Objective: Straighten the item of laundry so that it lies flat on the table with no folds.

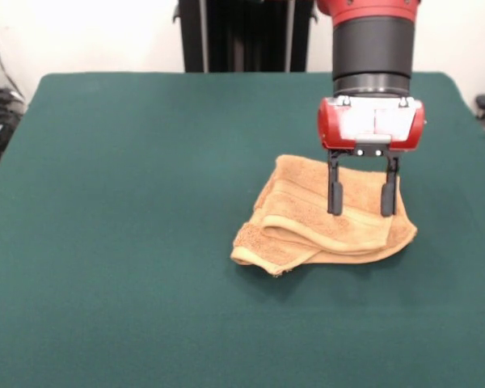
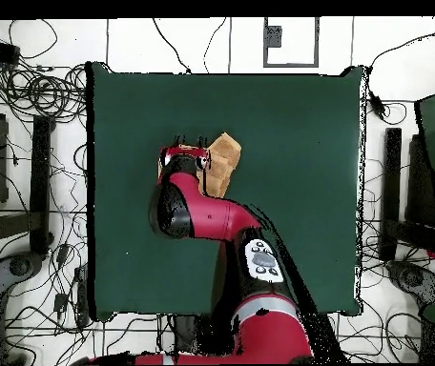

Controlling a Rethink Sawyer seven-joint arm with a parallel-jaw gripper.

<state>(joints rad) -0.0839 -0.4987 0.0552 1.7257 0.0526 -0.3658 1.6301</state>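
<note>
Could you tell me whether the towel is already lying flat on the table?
No, the towel is bunched in folded layers beneath the open gripper.

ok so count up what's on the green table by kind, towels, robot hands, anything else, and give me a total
Towels: 1, the tan towel, bunched in folds on the table.
Robot hands: 1, the hand, fingers apart over the towel.
Anything else: 0.
Total: 2.

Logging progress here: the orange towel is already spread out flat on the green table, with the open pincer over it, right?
Not flat. The front view shows the towel still bunched in overlapping folds on the green table. The open pincer is over it, as you said.
</note>
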